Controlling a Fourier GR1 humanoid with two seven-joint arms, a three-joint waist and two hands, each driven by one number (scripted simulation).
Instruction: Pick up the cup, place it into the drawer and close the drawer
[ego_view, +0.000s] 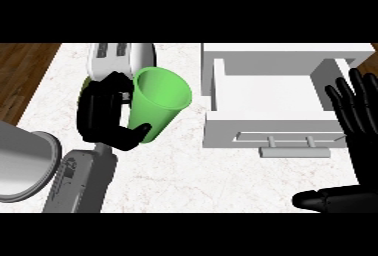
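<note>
My right hand (354, 130) rests nearest, fingers straight and spread, at the right side of the open white drawer (277, 100). Left of the drawer, my left hand (107, 115) curls round the green cup (159, 100), held tilted above the marble counter (199, 175).

Grey boxy forearm (83, 181); glossy black left hand (103, 117), right hand (358, 112).
</note>
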